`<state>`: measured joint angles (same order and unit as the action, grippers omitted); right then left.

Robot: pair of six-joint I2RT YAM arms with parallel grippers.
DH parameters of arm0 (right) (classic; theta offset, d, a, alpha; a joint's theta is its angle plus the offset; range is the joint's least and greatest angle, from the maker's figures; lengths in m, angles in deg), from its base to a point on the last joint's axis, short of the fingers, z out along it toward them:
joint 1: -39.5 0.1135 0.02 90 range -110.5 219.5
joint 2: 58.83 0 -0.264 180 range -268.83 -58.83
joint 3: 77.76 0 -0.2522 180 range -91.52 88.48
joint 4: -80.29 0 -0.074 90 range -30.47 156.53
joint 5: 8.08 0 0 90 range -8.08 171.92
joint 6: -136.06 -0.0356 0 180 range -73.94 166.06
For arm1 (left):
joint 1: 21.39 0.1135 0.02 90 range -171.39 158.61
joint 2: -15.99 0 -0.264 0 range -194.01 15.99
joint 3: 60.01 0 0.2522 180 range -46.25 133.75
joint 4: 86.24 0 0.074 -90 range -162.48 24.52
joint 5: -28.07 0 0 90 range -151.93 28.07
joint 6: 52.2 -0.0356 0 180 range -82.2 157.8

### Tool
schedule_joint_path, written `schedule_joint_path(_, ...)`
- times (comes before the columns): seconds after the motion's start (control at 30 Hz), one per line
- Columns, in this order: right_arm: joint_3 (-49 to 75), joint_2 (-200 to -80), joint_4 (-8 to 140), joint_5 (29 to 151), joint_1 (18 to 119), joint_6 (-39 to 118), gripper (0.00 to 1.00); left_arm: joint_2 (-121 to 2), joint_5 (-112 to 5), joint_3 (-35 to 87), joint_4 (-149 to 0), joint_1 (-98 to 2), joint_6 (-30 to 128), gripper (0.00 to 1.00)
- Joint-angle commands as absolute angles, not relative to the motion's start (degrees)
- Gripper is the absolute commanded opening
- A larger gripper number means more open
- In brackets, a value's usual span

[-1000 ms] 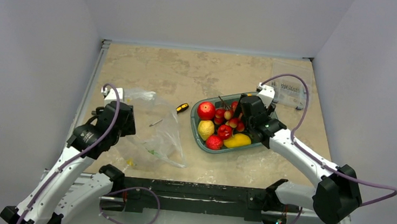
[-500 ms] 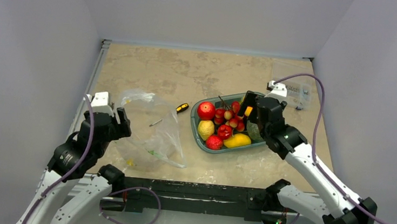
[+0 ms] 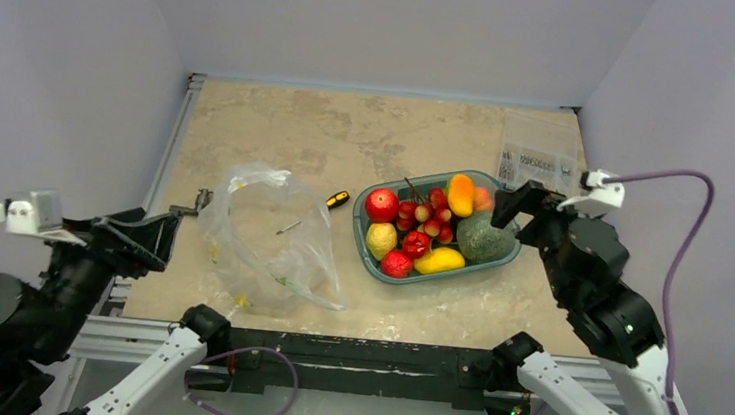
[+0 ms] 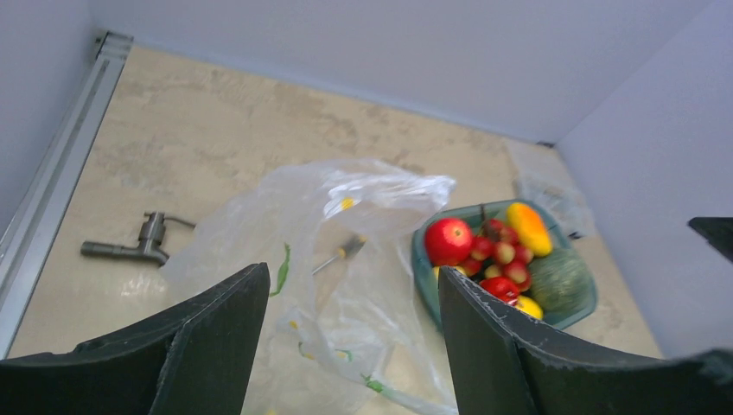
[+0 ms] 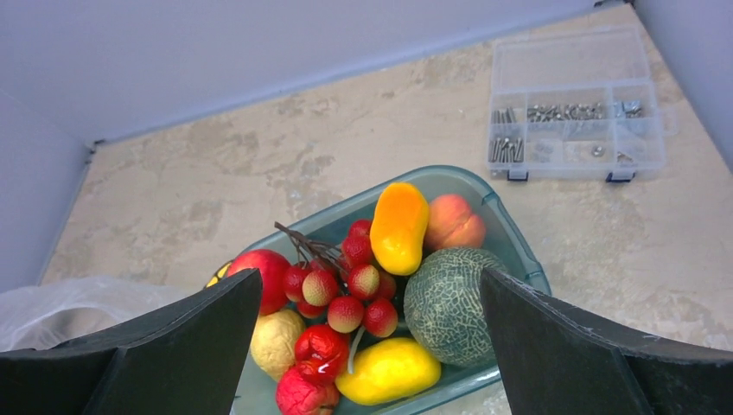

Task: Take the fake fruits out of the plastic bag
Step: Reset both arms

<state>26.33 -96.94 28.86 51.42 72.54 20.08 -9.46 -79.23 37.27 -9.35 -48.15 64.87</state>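
Fake fruits (image 3: 420, 228) sitting in the tub (image 5: 458, 175), plastic bag (image 3: 275, 245) lying alongside.
One apple (image 5: 264, 272), one cherry bunch (image 5: 346, 294) and one mango (image 5: 399, 226) are lying below the right gripper (image 5: 370, 277), the one plastic bag below the left gripper (image 4: 352, 277); both are hovering raised, spread wide, holding nothing.

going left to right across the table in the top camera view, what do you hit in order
metal tap → plastic bag → small yellow-and-black tool → teal tub → clear compartment box
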Motion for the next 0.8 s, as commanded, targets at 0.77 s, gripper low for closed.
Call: schedule_joint_path(0.77,17.23,-80.97,23.28,40.41,72.44,23.75,0.99,-4.6,-77.61,43.71,-7.49,-48.36,67.99,0.86)
